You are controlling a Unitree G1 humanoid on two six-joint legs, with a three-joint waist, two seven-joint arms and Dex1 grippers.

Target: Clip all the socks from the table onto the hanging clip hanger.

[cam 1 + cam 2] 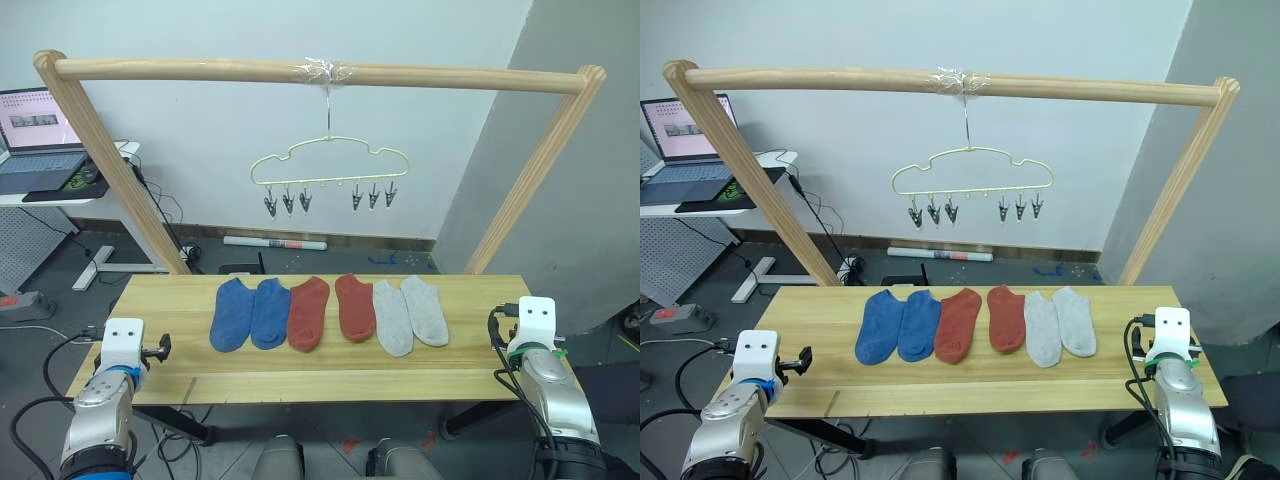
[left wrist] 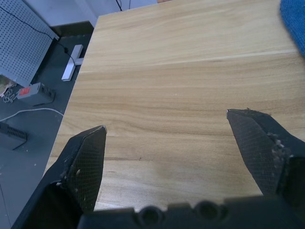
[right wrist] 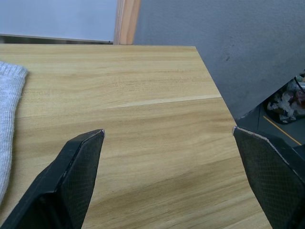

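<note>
On the wooden table (image 1: 300, 380) a row of socks lies flat: two blue (image 1: 232, 314) (image 1: 271, 312), two rust-red (image 1: 308, 312) (image 1: 355, 305) and two light grey (image 1: 392, 317) (image 1: 425, 310). Above them the cream clip hanger (image 1: 330, 165) hangs by its hook from a wooden rail (image 1: 200, 69), all its clips bare. My left gripper (image 2: 165, 121) is open over bare wood at the table's left end, with a blue sock's edge (image 2: 295, 19) well off to one side. At the table's right end my right gripper (image 3: 168, 130) is open and holds nothing, a grey sock (image 3: 9, 95) lying beside it.
Two slanted wooden posts (image 1: 110, 170) (image 1: 530, 170) carry the rail at either end of the table. A white desk with a laptop (image 1: 35, 130) stands at the far left. Cables and a tube (image 1: 275, 243) lie on the floor behind the table. A grey wall (image 1: 590, 200) stands close on the right.
</note>
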